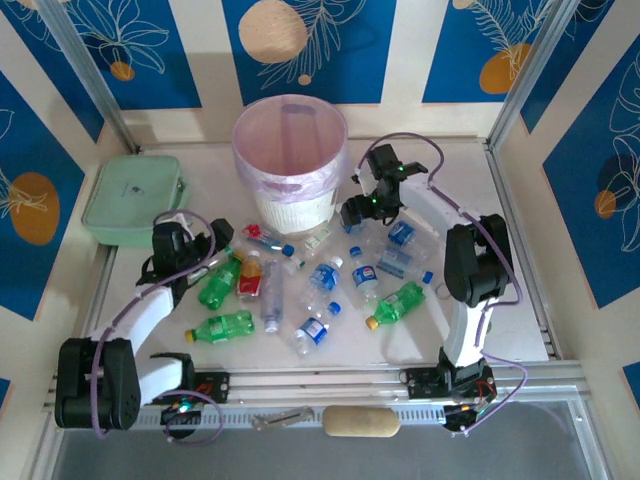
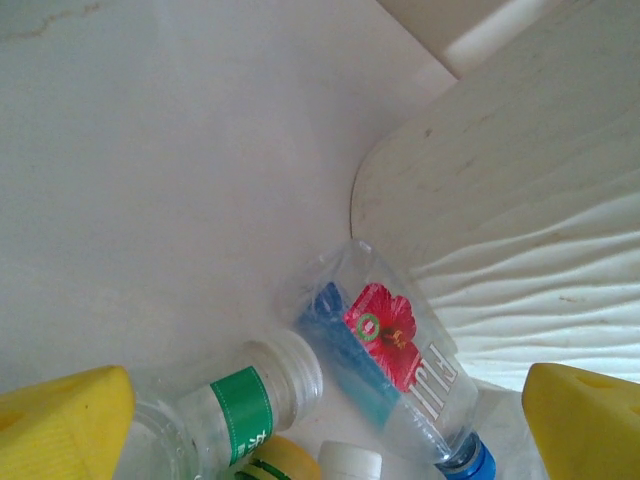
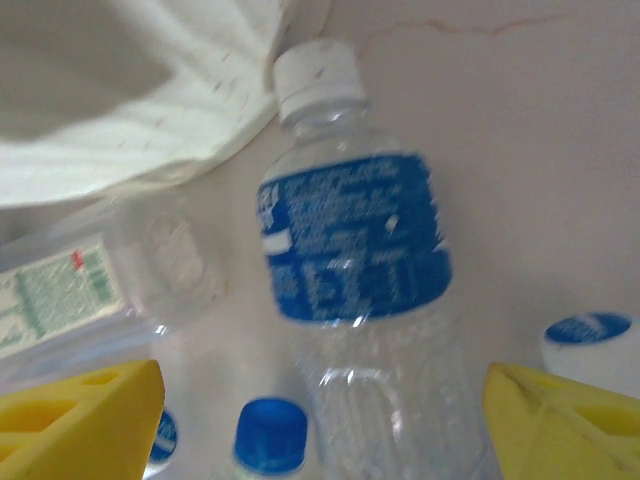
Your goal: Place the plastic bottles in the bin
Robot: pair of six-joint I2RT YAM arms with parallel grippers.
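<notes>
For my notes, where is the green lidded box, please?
In the top view, the green box sits far left on the table, left of the bin.

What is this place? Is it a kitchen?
Probably a robot practice booth: two robot arms bolted to a table, blue flower-print panels all around, plastic bottles strewn beside a bin.

The back wall (image 1: 205,60) is cream, set with tall blue panels (image 1: 340,60) carrying white line-drawn leaves and round discs, one tan (image 1: 272,30), another orange (image 1: 505,68). The left wall (image 1: 30,150) and right wall (image 1: 600,200) bear the same pattern. Slanting metal posts (image 1: 90,75) stand in the two far corners. The counter (image 1: 500,180) is pale off-white, evenly lit, with faint hairline marks seen close up. Aluminium rails (image 1: 330,385) run along its near edge, with a grey strip (image 1: 300,455) beyond them.
</notes>
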